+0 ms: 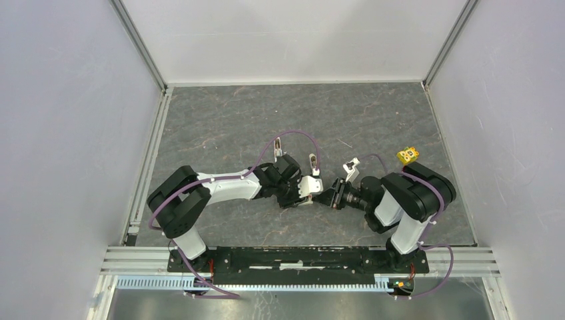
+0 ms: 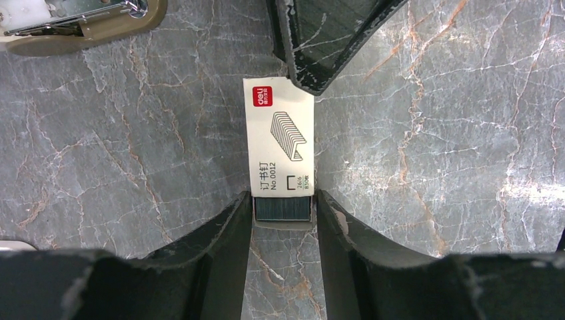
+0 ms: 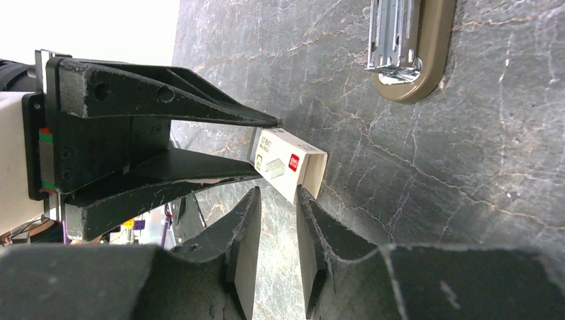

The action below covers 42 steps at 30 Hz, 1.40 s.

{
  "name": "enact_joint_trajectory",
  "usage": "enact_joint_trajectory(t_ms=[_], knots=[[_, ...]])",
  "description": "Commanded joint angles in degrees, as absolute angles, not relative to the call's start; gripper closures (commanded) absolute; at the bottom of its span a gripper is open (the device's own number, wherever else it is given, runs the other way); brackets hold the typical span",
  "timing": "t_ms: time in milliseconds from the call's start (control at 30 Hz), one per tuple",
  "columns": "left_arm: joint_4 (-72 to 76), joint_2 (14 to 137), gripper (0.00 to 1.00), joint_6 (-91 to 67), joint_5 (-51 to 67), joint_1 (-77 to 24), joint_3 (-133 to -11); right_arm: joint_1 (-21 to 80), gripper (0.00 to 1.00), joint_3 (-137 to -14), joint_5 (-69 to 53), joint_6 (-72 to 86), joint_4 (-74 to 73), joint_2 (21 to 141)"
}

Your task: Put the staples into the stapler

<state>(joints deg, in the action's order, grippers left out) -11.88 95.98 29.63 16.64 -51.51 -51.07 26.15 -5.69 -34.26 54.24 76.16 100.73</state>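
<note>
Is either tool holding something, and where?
The left tool flanks the staple box at its open end; grip cannot be told. The right tool holds nothing.

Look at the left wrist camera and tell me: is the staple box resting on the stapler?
No, the staple box lies flat on the table, apart from the stapler.

Near centre of grey marble table (image 1: 233,120), left gripper (image 1: 316,192) and right gripper (image 1: 329,198) tip to tip; yellow cube (image 1: 408,155) at 2 o'clock from them, beside right arm (image 1: 413,193); purple cable (image 1: 296,135) arching at 11 o'clock
</note>
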Motion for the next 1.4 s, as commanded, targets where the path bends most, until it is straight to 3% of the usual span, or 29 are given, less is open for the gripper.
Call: enact_joint_trajectory(t_ms=[0,167,767,1100,1300,1367], knots=[[-13.6,95.66,0.52,29.7,17.59,-51.5,-52.69,26.75,0.68,-7.11,-33.34,54.04,78.24,101.68],[-17.21,96.06,0.57,31.71,16.41,-51.5,-54.15,27.06,0.68,-7.78,-33.11,53.96,78.05,102.21],[-18.42,96.33,0.6,32.56,16.96,-51.49,-54.67,30.25,0.69,-8.75,-31.37,54.22,76.76,103.67],[-18.44,96.45,0.61,32.6,16.96,-51.5,-54.76,30.64,0.8,-9.05,-31.74,55.61,79.04,104.9],[-18.45,96.77,0.65,32.22,16.44,-51.5,-55.02,30.54,0.99,-8.29,-31.69,56.04,80.83,105.47],[-18.59,97.08,0.67,32.12,16.14,-51.5,-55.26,30.35,1.0,-8.03,-31.81,55.69,81.02,105.55]])
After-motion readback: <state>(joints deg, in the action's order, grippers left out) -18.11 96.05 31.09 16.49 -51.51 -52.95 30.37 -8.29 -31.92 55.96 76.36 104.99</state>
